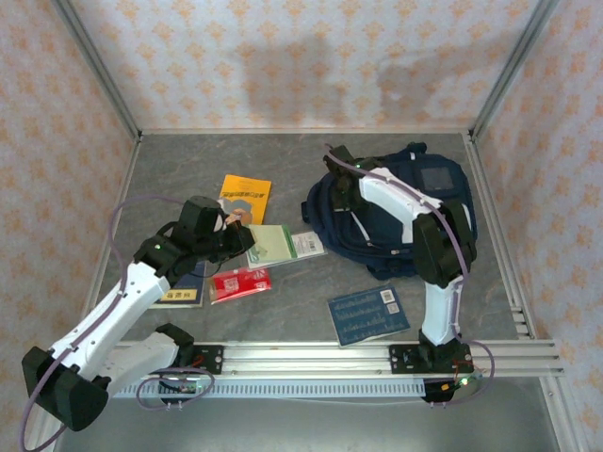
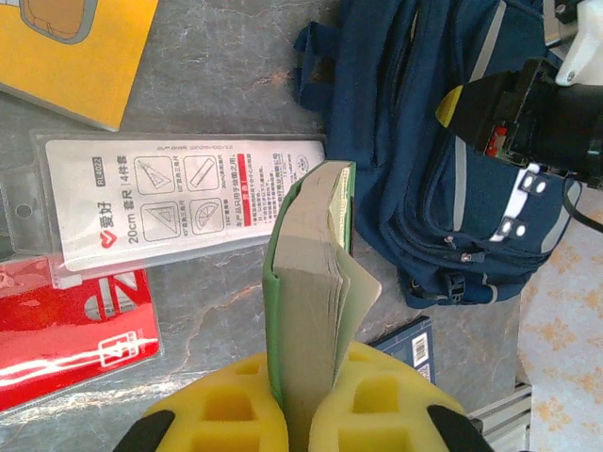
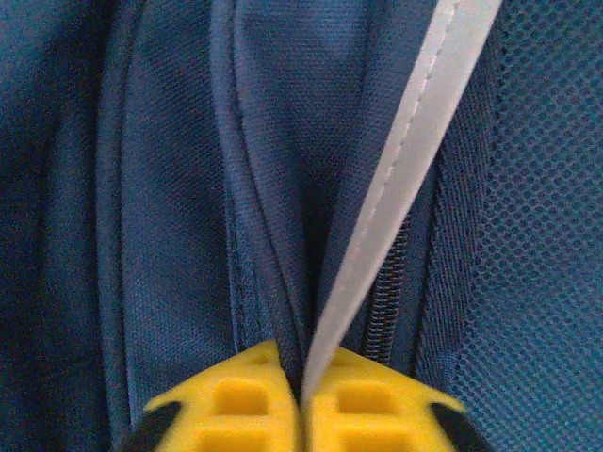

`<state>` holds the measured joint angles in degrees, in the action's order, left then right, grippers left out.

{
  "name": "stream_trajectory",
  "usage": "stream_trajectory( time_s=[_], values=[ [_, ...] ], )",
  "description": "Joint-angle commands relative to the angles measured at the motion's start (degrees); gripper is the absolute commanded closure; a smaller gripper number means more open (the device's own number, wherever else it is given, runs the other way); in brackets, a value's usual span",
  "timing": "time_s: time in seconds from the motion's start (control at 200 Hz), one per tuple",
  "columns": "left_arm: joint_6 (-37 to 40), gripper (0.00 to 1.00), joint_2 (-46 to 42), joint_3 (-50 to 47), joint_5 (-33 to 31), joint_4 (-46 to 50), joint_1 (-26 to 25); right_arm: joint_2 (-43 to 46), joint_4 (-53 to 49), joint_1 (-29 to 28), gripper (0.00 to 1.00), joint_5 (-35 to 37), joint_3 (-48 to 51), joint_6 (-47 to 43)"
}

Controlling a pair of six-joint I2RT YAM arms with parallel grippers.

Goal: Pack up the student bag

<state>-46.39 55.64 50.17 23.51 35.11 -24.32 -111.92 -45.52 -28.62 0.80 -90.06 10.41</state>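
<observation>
The student bag [image 3: 170, 188] is matt woven navy cloth with an open mesh panel and a smooth pale stripe, the green book [image 2: 311, 282] has dull paper pages, the white packet [image 2: 170, 202] and red packet [image 2: 66, 330] are glossy plastic, the table [image 2: 236, 56] a matt stone-like grey.

Print we could read on the stationery
On the white packet [image 2: 179, 202] we read "20cm" beside a red logo, with Chinese characters and a red strip of small print. The red packet [image 2: 66, 330] bore large white lettering, cut off. The blue book [image 1: 369, 314] carried a white barcode label, its cover lines too small for us.
</observation>
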Motion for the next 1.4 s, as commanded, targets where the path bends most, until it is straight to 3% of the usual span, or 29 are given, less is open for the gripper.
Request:
stream_trajectory(
  time_s=[0.0,0.34,0.6,0.831,0.966,1.031,1.106,1.241,1.396],
  values=[
    [0.80,1.00,0.89,2.23,-1.28,-2.36,0.28,1.85,-2.43,1.61,1.00,-2.28,-0.75,-4.68],
    [3.53,1.00,8.97,9.54,-3.39,-6.08,-0.11,17.89,-2.73,4.19,1.00,-10.15,4.00,-9.93],
    [4.20,1.00,19.89,15.11,1.74,-16.27,-1.90,31.39,5.11,5.33,1.00,-17.21,12.79,-9.69],
    [0.12,1.00,32.22,21.58,11.28,-29.55,-6.06,33.19,2.04,5.85,1.00,-17.59,13.53,-11.31],
    [-3.73,1.00,34.05,22.28,14.10,-37.88,-8.49,30.97,-1.01,5.83,1.00,-17.79,11.06,-10.55],
    [-5.40,1.00,33.62,21.20,14.26,-41.12,-8.45,30.45,-3.03,5.84,0.81,-15.65,8.59,-8.95],
    [-6.87,1.00,33.46,20.22,14.60,-44.36,-8.47,31.01,-4.69,5.85,0.67,-14.27,6.20,-7.02],
    [-10.96,1.00,34.79,19.32,16.40,-50.29,-8.58,32.11,-6.77,5.80,0.55,-18.77,2.20,-3.07],
    [-12.54,1.00,35.69,19.50,16.82,-53.04,-9.01,29.76,-8.62,5.36,0.53,-28.20,-0.51,0.92]
  ],
)
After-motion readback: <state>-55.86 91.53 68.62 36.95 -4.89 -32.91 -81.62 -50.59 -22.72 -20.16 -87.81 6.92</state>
